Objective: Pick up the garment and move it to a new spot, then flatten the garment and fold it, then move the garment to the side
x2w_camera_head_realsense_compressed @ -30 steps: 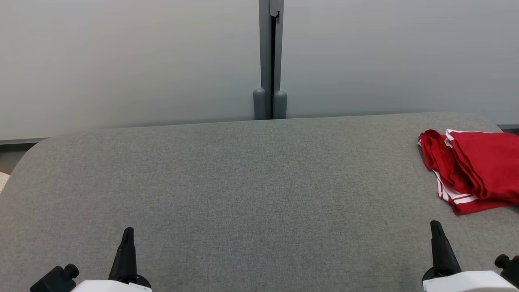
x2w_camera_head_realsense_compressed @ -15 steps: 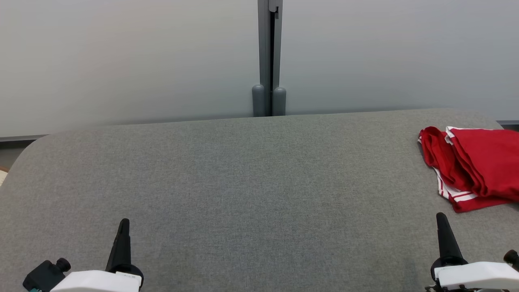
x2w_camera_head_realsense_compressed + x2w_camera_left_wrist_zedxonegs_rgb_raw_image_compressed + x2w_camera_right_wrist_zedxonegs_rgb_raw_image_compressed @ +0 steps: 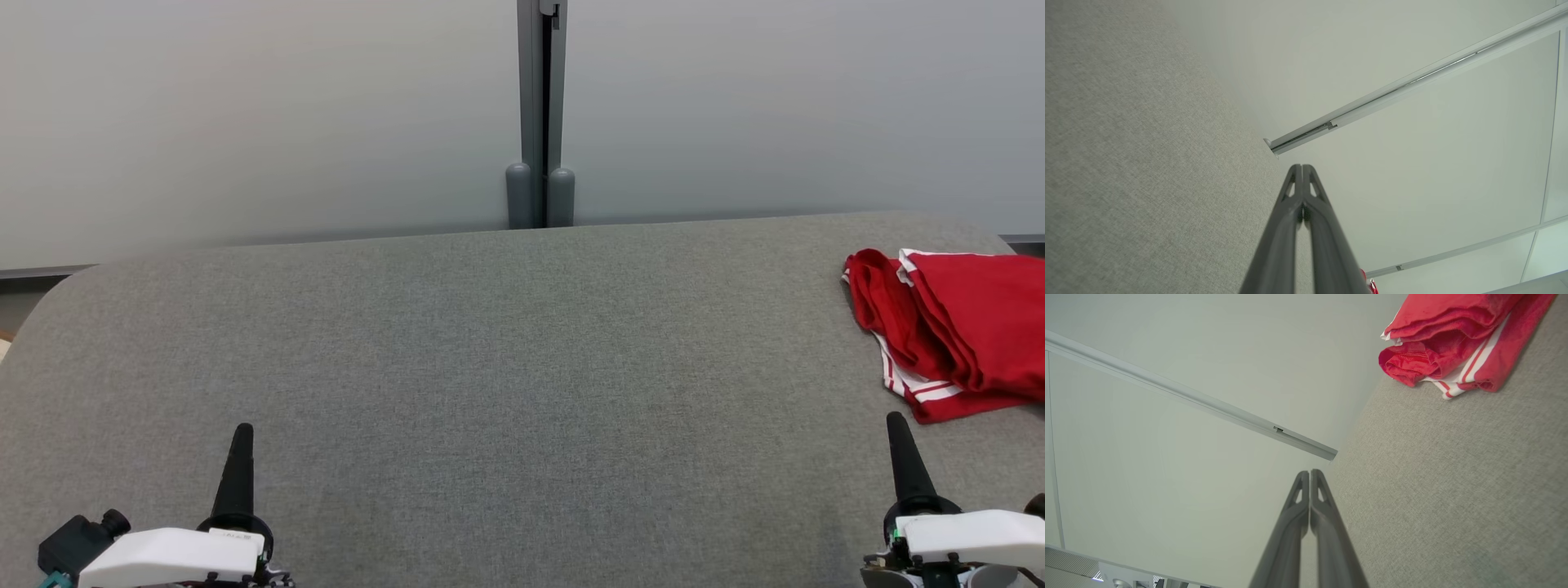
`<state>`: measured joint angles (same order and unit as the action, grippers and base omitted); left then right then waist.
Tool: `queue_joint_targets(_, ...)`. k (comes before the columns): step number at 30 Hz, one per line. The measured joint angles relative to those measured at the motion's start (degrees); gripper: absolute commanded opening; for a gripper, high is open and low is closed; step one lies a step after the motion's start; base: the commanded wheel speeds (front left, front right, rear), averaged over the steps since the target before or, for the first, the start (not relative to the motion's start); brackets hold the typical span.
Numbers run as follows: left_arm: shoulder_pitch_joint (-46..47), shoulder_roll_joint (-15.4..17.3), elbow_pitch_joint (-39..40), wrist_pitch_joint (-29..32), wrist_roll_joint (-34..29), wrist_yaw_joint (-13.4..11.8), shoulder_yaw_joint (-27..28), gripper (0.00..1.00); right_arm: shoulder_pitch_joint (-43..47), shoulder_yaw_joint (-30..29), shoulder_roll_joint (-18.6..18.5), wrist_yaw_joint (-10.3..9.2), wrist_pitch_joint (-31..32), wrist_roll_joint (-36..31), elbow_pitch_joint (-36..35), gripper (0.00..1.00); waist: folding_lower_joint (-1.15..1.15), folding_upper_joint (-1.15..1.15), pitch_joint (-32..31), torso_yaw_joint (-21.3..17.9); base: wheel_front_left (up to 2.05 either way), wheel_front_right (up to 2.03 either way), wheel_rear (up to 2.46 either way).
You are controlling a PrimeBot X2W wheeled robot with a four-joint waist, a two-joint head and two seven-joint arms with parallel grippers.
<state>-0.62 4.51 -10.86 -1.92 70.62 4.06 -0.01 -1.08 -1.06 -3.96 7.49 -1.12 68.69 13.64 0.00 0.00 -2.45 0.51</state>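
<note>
1. At the near left, the left gripper [image 3: 242, 437] shows two long, dark, matt fingers that taper to a narrow point. They are pressed flat together along their length with nothing between them. A smooth white wrist housing [image 3: 171, 551] sits just behind them.
2. At the near right, the right gripper [image 3: 897, 425] has the same slim, pointed shape. Its fingers are likewise closed tight on each other and hold nothing (its wrist view shows only a hairline seam between them).
3. Both grippers hover over a wide surface [image 3: 522, 367] covered in grey woven cloth. The cloth has a fine heathered grain, and the surface's far-left corner is rounded.
4. The garment [image 3: 967, 322] lies on the far right of that surface, beyond the right gripper and apart from it.
   - It is soft red fabric, folded into several layers with a plump rounded fold facing left.
   - Thin white stripes run along its near hem.
   - Its right part runs past the edge of the head view.
5. Behind the surface's far edge stand smooth, pale grey wall panels [image 3: 245, 122] with a dull finish.
6. A darker grey upright post [image 3: 539, 82] with a narrow dark slot joins the panels. Two rounded cylindrical caps [image 3: 520, 196] stand at its foot.
</note>
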Motion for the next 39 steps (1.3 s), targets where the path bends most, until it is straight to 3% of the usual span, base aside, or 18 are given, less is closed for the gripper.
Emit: queue_joint_targets(39, 4.7, -0.1, -2.4, 5.2, 18.0, 2.5, 3.3, 0.00, -3.7, -3.2, 0.1, 0.00, 5.0, 18.8, 0.2, 0.00, 0.00, 0.00, 1.9, -0.4, 0.00, 0.00, 0.00)
